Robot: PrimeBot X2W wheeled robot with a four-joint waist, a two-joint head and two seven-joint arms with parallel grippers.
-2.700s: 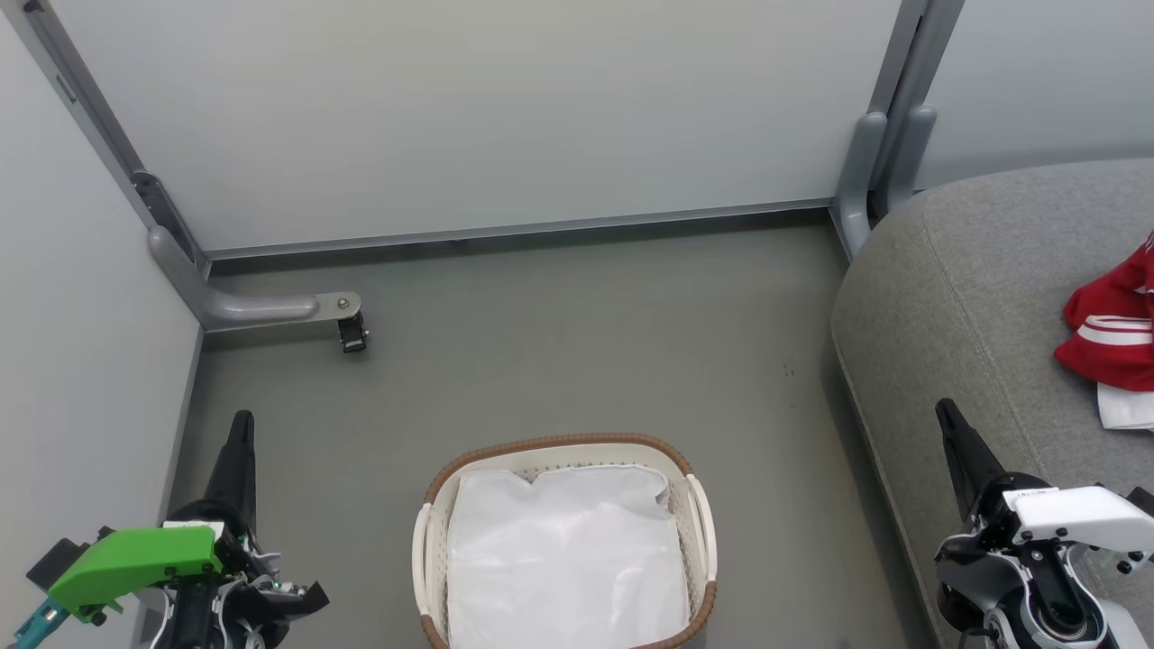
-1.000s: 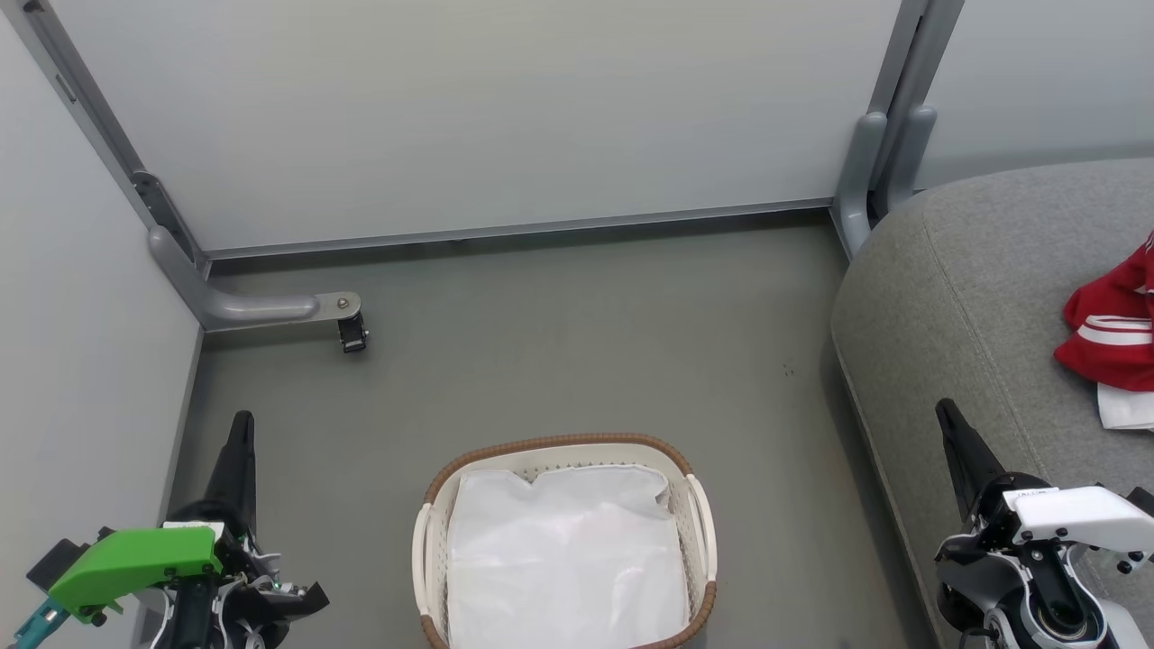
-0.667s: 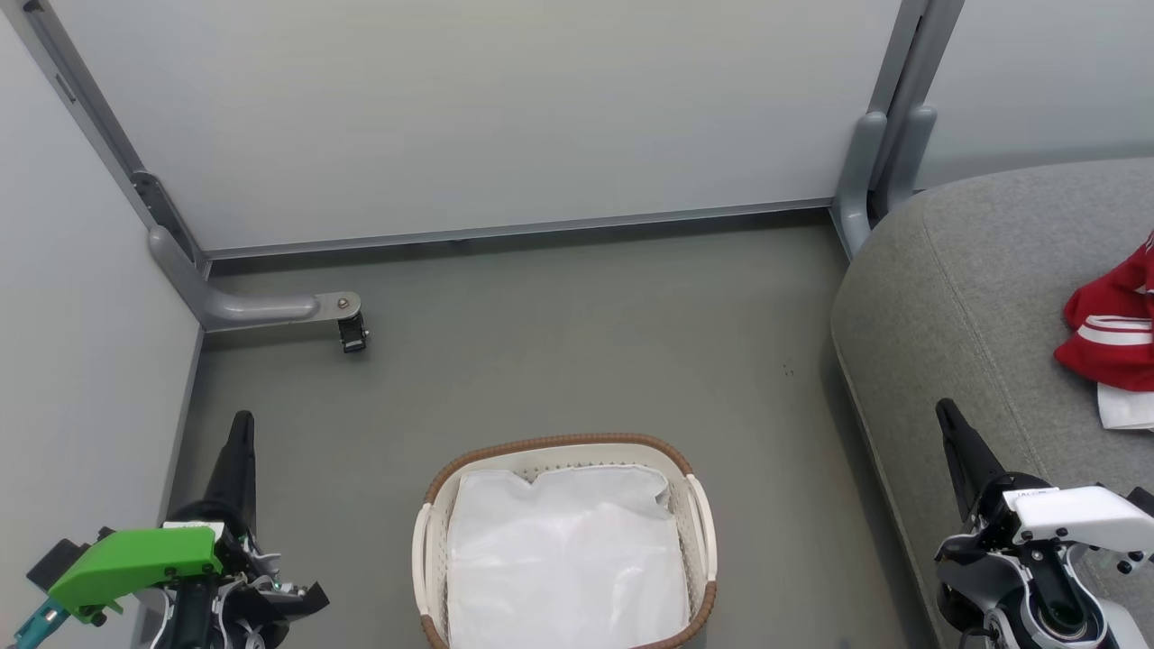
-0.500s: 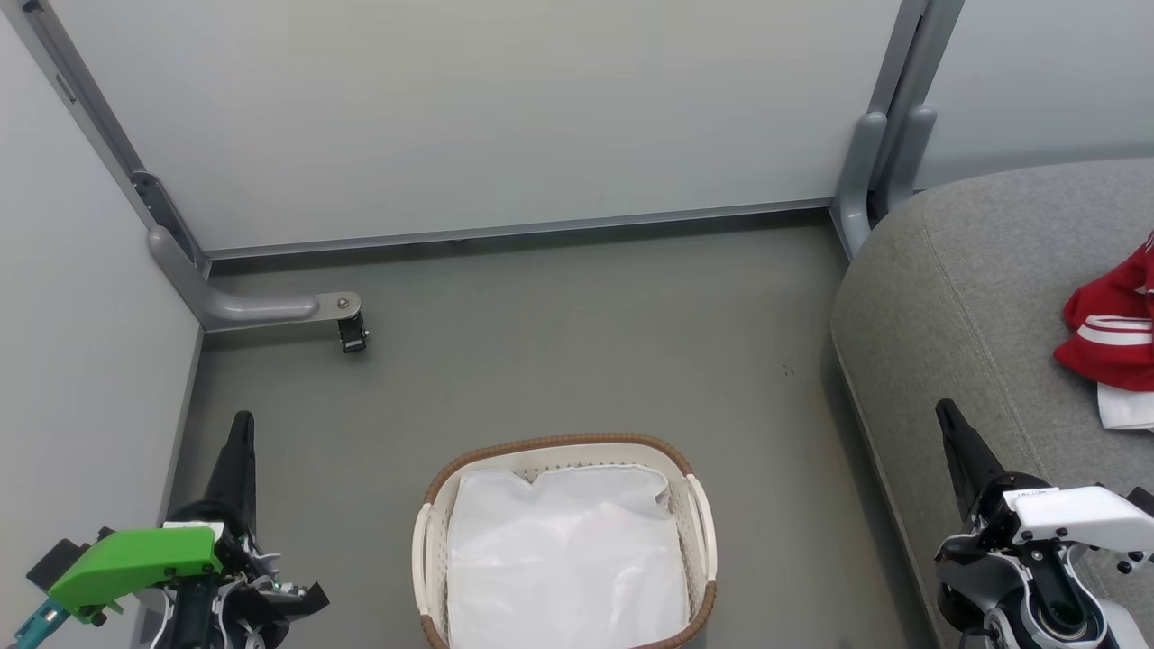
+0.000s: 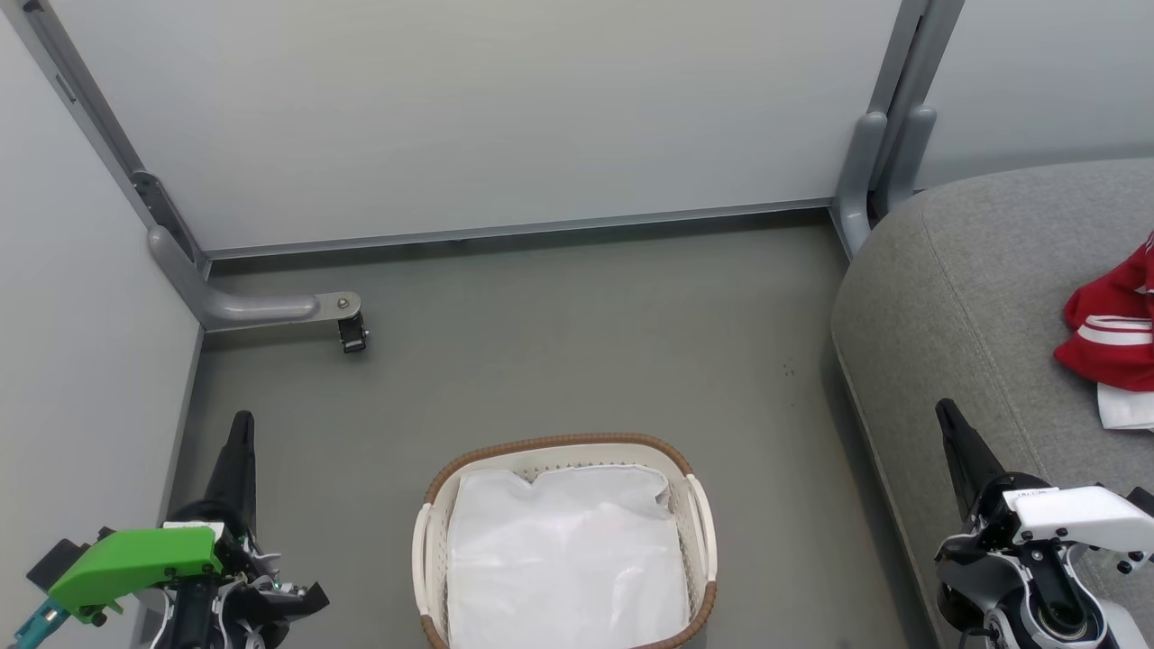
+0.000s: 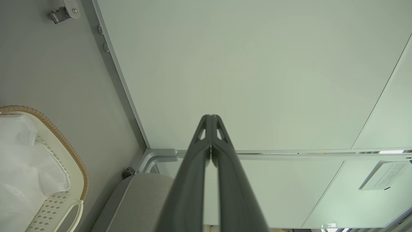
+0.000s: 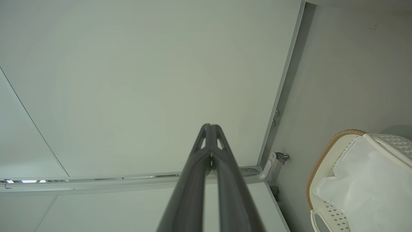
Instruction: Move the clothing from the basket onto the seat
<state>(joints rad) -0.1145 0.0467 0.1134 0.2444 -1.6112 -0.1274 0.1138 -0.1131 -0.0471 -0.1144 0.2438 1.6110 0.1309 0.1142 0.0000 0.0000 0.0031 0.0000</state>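
While left gripper [image 5: 242, 422] and right gripper [image 5: 947, 413] pinch closed, red clothing [image 5: 1113, 332] crumpled on grey fabric seat [image 5: 974, 297]

Red clothing [image 5: 1111, 333] (white-striped) on grey seat [image 5: 974, 297]; white basket [image 5: 430, 550], brown woven rim.

The head camera looks steeply down at the floor [image 5: 577, 361], with the basket [image 5: 559, 443] at 6 o'clock and the seat [image 5: 974, 270] at 3. The wrist cameras peer closely along the left tool [image 6: 210, 117] and right tool [image 7: 210, 126] at wall panels [image 6: 257, 64], catching the same basket at 8 and 4 o'clock.
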